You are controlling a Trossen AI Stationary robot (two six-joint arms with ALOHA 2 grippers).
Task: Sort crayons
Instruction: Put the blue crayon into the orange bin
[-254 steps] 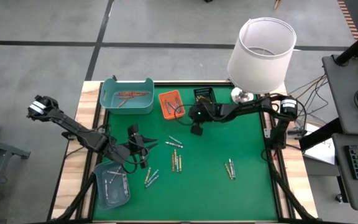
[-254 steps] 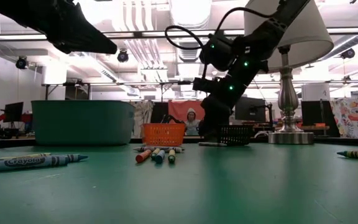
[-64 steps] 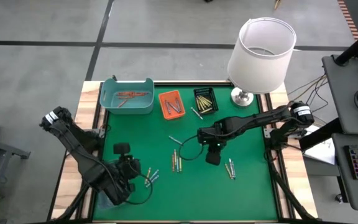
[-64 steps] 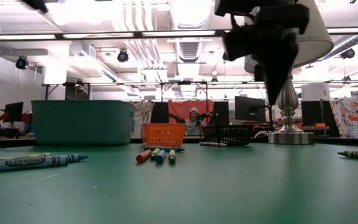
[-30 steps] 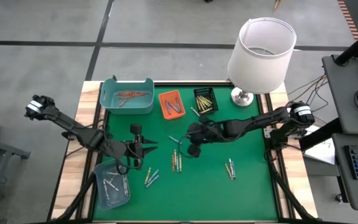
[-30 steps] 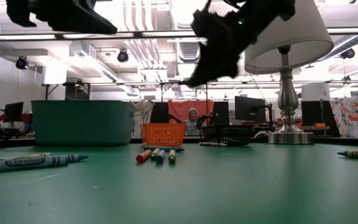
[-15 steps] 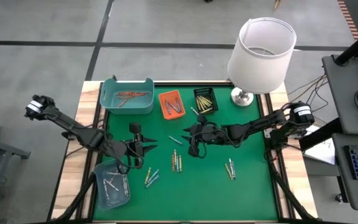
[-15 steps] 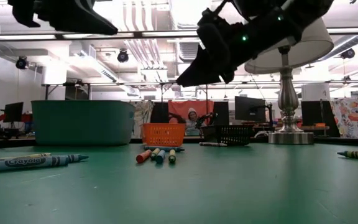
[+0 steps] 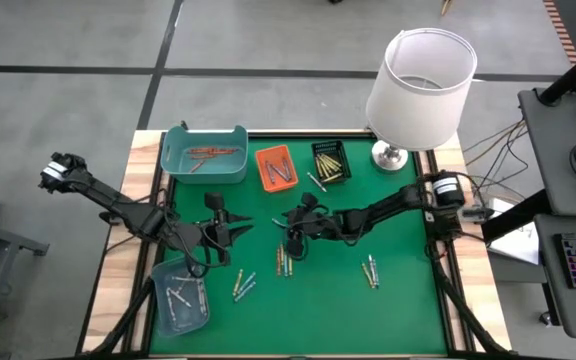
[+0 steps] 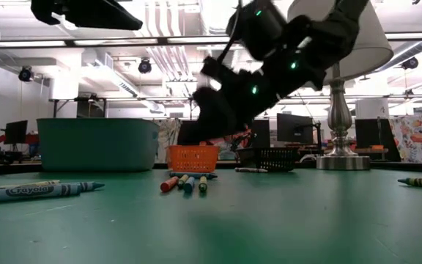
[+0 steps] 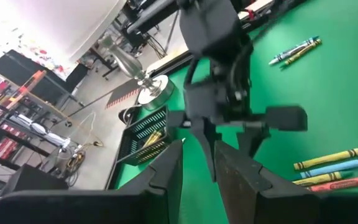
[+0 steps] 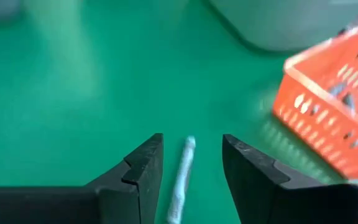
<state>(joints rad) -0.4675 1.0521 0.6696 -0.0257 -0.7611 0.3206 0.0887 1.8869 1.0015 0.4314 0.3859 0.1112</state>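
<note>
Crayons lie loose on the green mat: a cluster (image 9: 283, 261) in the middle, a few (image 9: 243, 287) nearer the left, a pair (image 9: 371, 270) on the right. A pale silvery-blue crayon (image 12: 182, 180) lies flat between the fingers of my open right gripper (image 12: 191, 149), which hangs low over the mat's middle (image 9: 286, 226); the fingers stand on either side of it, apart from it. My left gripper (image 9: 234, 232) hovers left of centre, its fingers (image 11: 166, 174) a narrow gap apart with nothing between them.
At the far edge stand a teal tray (image 9: 205, 153) with reddish crayons, an orange tray (image 9: 276, 168) and a black tray (image 9: 330, 162). A clear bluish tray (image 9: 181, 305) sits near left. A lamp (image 9: 420, 80) stands at the far right corner.
My right gripper has gone toward the table's left edge, tipping further downward, and now hangs low over the silvery-blue crayon near the orange tray. A whitish crayon has gone from the mat's middle; the other loose crayons have stayed where they lay.
</note>
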